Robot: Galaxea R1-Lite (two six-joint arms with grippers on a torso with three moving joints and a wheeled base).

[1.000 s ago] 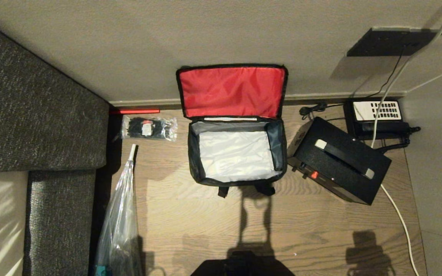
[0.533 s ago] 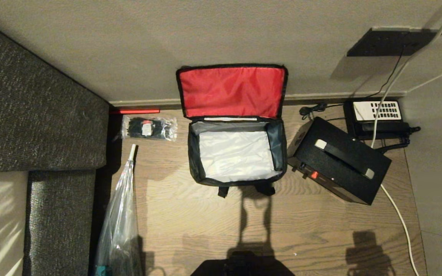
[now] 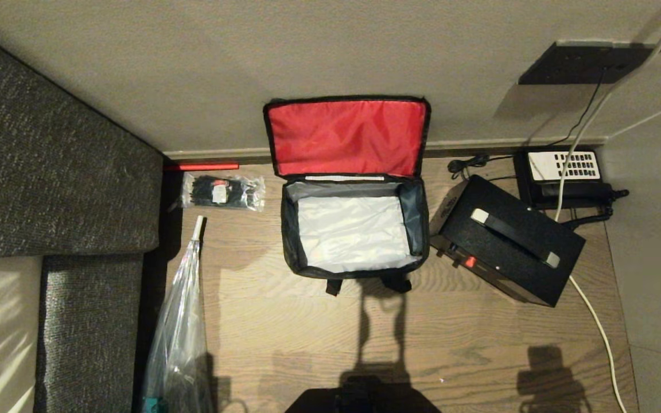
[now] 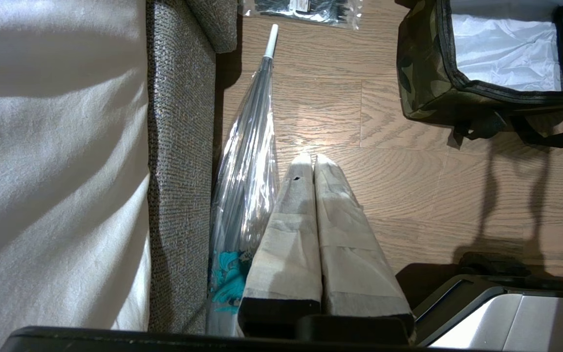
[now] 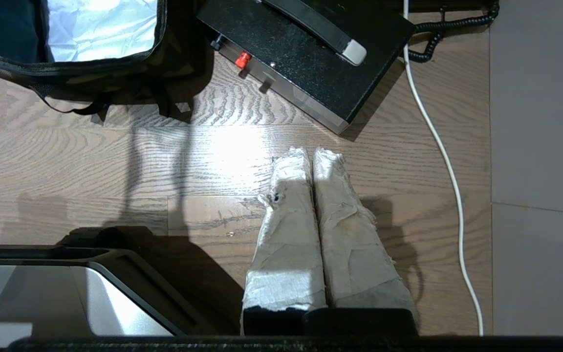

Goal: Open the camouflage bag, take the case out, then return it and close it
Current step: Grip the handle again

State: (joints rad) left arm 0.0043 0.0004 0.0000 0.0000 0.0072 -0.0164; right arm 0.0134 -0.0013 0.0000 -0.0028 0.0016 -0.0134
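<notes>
The camouflage bag (image 3: 289, 241) stands open on the wood floor against the wall, its red-lined lid (image 3: 346, 137) leaning back and its silver-grey inside (image 3: 353, 232) bare. The black case (image 3: 511, 246) lies on the floor just right of the bag, with a small red detail on its near edge. In the left wrist view the bag's camouflage side (image 4: 423, 83) shows far ahead of my left gripper (image 4: 309, 159), which is shut and holds nothing. My right gripper (image 5: 309, 152) is shut too, holding nothing, above the floor short of the case (image 5: 306, 44). Neither arm shows in the head view.
A grey sofa (image 3: 49, 189) fills the left side. A clear plastic umbrella (image 3: 178, 327) lies along it, and a clear packet of black items (image 3: 222, 192) sits by the wall. A black telephone (image 3: 563, 172) and white cable (image 3: 594, 321) lie right of the case.
</notes>
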